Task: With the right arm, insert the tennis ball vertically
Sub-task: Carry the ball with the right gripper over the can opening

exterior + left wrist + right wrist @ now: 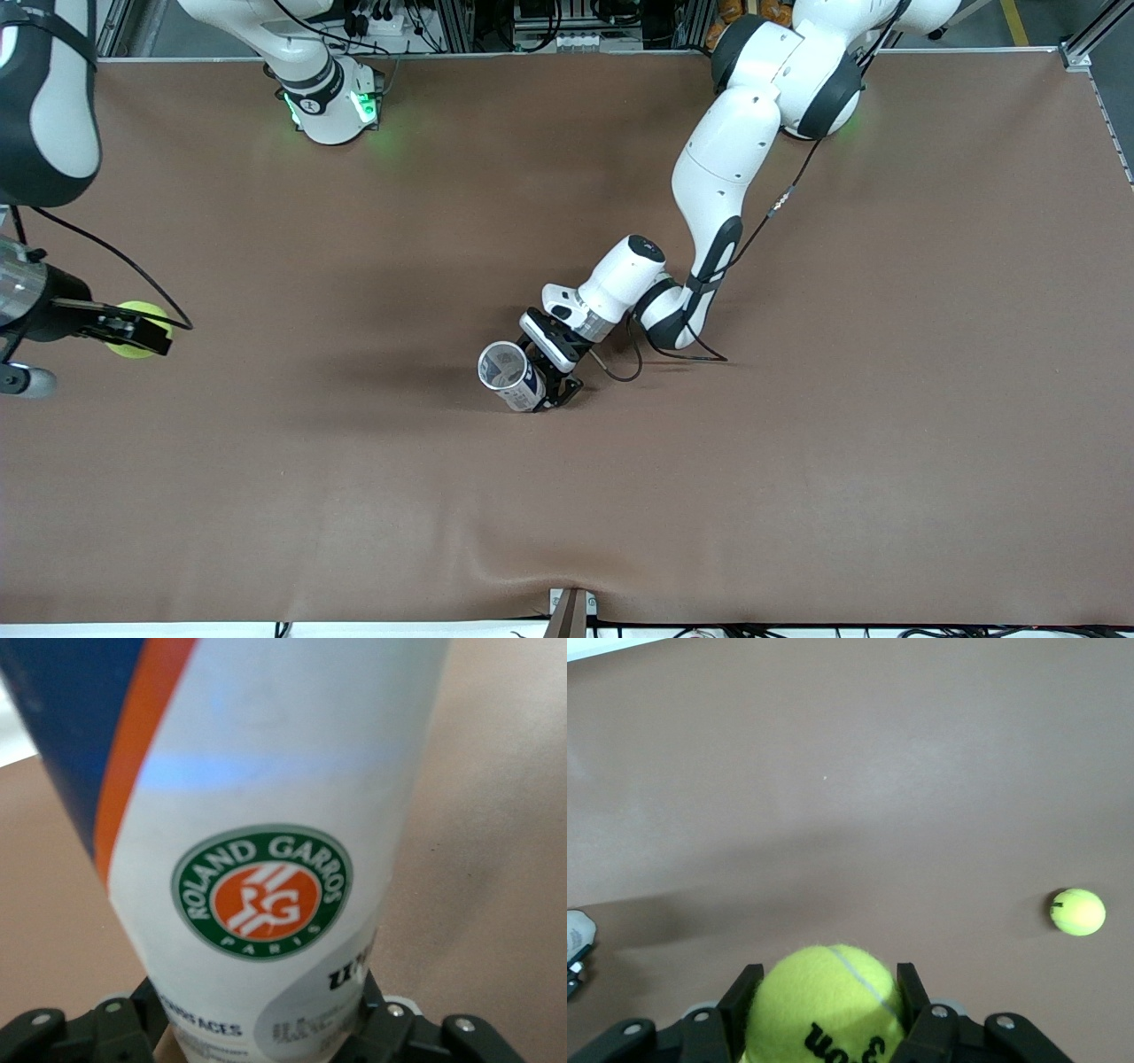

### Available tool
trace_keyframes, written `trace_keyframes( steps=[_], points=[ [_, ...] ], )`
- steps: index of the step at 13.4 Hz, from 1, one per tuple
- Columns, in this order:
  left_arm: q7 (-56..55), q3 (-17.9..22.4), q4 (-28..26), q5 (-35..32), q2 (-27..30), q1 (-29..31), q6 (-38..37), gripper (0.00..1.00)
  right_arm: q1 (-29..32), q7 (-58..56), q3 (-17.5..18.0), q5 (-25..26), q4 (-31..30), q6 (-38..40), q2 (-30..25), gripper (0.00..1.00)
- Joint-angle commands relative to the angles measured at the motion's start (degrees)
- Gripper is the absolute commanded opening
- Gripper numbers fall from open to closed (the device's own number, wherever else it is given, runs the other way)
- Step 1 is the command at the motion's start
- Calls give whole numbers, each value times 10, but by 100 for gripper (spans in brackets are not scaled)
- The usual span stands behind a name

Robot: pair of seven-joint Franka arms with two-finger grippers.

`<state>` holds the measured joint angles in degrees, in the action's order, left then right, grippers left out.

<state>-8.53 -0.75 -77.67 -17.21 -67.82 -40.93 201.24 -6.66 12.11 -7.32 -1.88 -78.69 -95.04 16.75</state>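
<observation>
Our right gripper clenches the fuzzy yellow tennis ball across its middle; light, springy. Left gripper grasps the white Roland Garros tube.

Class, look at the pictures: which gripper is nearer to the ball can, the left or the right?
Left. The left gripper is shut on the ball can; the right gripper, shut on a tennis ball, is at the right arm's end.

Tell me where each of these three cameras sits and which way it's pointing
Front view: high across the table, facing both arms' bases; shows the left hand gripping the can and the right hand holding the tennis ball.
Left wrist view: on the left wrist, looking along the can; black fingers show.
Right wrist view: on the right wrist, looking down past the tennis ball to the table; a second ball lies there.
Shared: front and left wrist both see the can.
</observation>
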Motion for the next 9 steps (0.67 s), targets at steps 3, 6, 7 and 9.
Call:
trace_keyframes(
  steps=[3, 6, 7, 9],
  points=[
    [4, 5, 8, -5, -9, -4, 9, 81, -47, 90, -2, 14, 1, 7, 0, 0],
    [4, 5, 9, -4, -9, -4, 10, 82, -82, 156, -1, 15, 2, 2, 3, 0],
    [4, 5, 9, -5, -8, -3, 10, 82, -91, 176, -1, 15, 2, 1, 6, 0],
    [4, 5, 9, -4, -9, -3, 10, 82, -119, 227, -1, 17, 2, -1, 11, 0]
  ],
)
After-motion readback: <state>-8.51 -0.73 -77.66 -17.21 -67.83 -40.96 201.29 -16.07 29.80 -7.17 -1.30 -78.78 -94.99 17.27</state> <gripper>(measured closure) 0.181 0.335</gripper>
